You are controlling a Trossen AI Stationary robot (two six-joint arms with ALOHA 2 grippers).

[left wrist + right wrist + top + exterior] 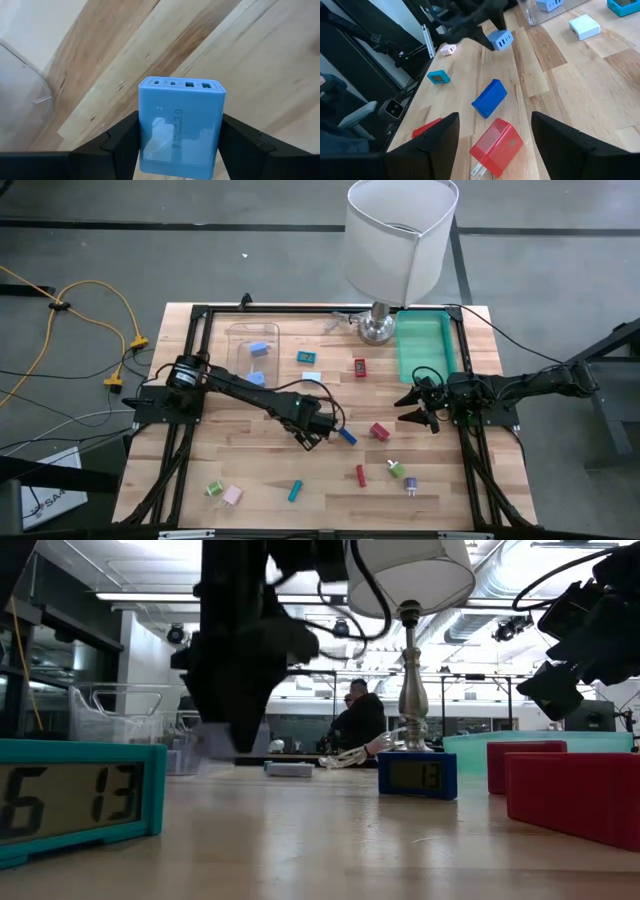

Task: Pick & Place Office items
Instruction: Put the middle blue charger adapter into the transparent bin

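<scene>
Grey concrete floor surrounds the wooden bench [250, 470], which carries scattered office items, a white-shaded lamp [398, 235], a clear bin [252, 348] and a teal tray [425, 345].

Near the bench's middle, the left end effector [177, 145] is clenched on a light blue charger block [179, 127]; in the right wrist view the block [499, 40] appears lifted clear of the wood. Its two dark fingers [122, 145] press the block's opposite long sides, leaving the port face free. Judging by its look, the block is a rigid, smooth plastic shell, light, and liable to slip if pinched at a rounded corner; the flat sides seem the safest hold. Its top face bears faint embossed writing ending in "3.0"; the rest is unreadable.

At the bench's right edge, beside the teal tray, the right end effector [495, 145] waits with its fingers spread and nothing between them. Just ahead of it lie a red plug adapter [496, 147] and a dark blue block [489, 98].

Two small clocks show in the low view: a teal clock [80, 802] reading "6 13" and a dark blue clock [417, 775] reading "13".
</scene>
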